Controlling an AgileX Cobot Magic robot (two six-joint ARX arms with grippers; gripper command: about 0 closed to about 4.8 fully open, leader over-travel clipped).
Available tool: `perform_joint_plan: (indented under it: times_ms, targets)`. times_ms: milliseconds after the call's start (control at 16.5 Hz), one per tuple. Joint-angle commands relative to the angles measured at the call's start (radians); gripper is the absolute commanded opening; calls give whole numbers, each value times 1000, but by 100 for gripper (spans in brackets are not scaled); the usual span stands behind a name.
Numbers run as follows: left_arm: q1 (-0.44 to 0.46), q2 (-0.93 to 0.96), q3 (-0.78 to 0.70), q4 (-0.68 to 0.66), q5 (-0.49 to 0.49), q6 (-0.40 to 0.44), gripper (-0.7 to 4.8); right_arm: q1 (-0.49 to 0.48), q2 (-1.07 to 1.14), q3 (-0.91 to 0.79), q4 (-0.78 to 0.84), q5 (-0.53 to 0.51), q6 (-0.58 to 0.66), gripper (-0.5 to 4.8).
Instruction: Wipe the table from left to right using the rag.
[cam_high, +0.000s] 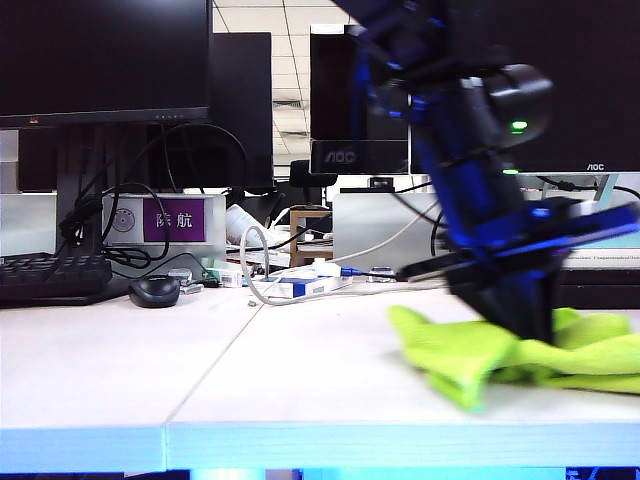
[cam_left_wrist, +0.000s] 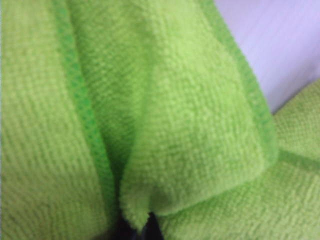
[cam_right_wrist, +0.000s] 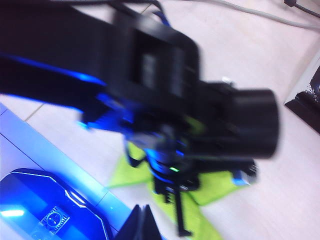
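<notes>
The lime-green rag lies bunched and folded near the bench's front right corner, the left gripper planted on it with fingers pinching the cloth. Being so crumpled, it could drag as a lump, or slip off the right edge. The right gripper hangs above, fingers pressed together, empty.

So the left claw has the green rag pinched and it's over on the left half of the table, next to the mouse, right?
Not quite. The left claw does have the rag pinched, but in the exterior view it is on the right half of the table, well past the seam. The mouse sits apart, on the left panel.
</notes>
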Motion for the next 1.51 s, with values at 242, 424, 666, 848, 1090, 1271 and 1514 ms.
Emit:
perform_joint_plan:
  times_ms: [242, 424, 666, 848, 1090, 1271, 1514]
  targets:
    - [-47, 125, 140, -31, 1, -34, -6, 0, -3, 6, 14, 5, 5, -5]
    - [-68, 135, 140, 3, 23, -64, -6, 0, -3, 6, 18, 2, 5, -5]
    - [-82, 144, 140, 54, 50, -108, -6, 0, -3, 6, 17, 0, 5, -5]
    - [-86, 147, 140, 74, 58, -116, -6, 0, -3, 6, 18, -1, 5, -5]
    - [-92, 148, 141, 111, 68, -134, -6, 0, -3, 6, 18, -2, 5, -5]
    - [-98, 148, 141, 157, 84, -136, -6, 0, -3, 6, 18, -2, 5, -5]
    - [-106, 148, 140, 231, 98, -153, -6, 0, -3, 6, 18, -3, 5, -5]
